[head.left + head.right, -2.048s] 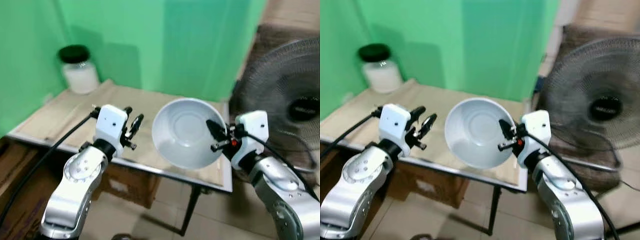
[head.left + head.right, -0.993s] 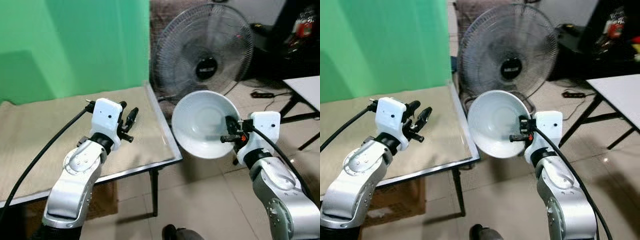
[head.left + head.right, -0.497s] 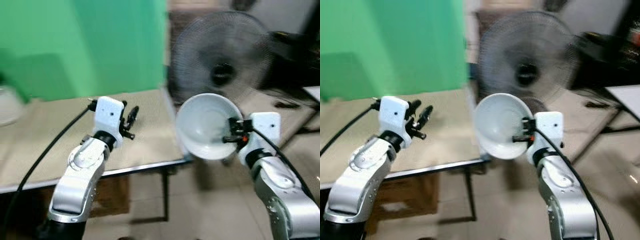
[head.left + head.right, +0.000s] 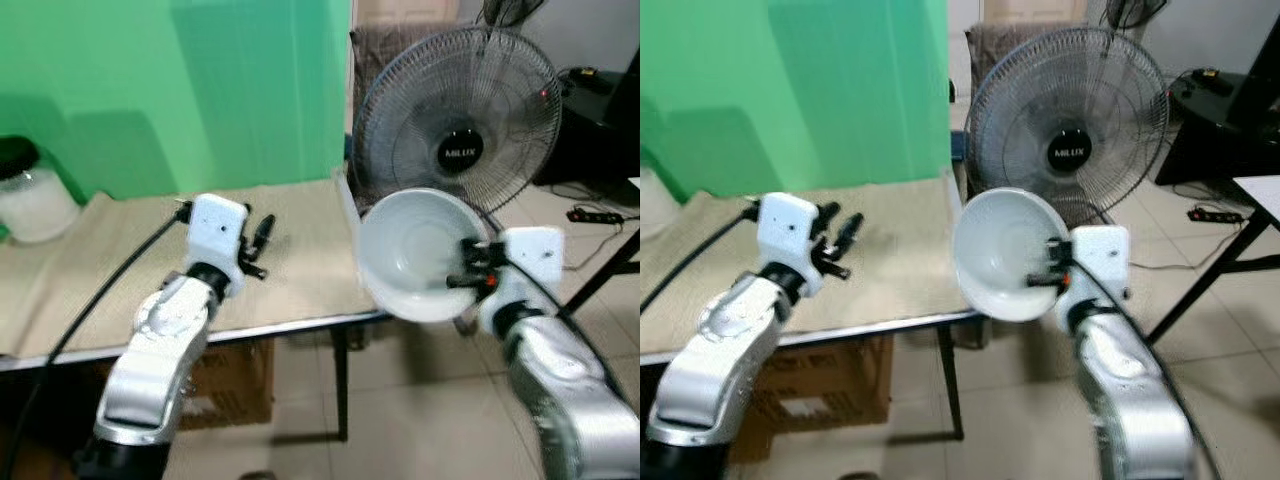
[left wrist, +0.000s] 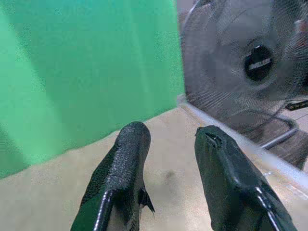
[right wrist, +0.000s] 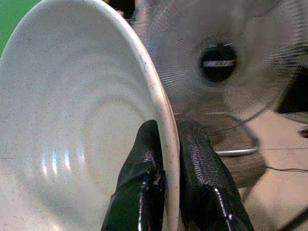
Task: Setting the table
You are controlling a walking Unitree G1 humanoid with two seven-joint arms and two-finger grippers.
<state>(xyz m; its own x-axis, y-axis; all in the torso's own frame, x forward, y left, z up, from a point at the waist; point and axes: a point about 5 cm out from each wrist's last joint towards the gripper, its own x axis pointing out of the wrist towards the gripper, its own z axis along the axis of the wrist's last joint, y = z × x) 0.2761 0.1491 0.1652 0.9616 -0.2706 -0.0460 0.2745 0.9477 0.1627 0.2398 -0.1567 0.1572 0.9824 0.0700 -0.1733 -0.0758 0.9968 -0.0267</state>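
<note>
White bowl (image 4: 415, 254), round and deep, with faint rings inside. Held up on edge in the air, hollow facing the camera, rim pinched between two black fingers (image 6: 144, 168). Hangs just off the corner of the table (image 4: 90, 270), empty.

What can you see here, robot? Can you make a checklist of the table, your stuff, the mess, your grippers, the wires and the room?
Surface: table under a beige cloth, metal edge.
Job's things: white bowl, tilted on edge, off the table's right end.
Clutter: jar with a black lid at the table's far left.
Grippers: right gripper pinches the bowl's rim; left gripper open over the cloth, holding nothing.
Cables: black cable along the left arm; power strip on the floor.
Surroundings: green wall, standing fan, cardboard box under the table.
</note>
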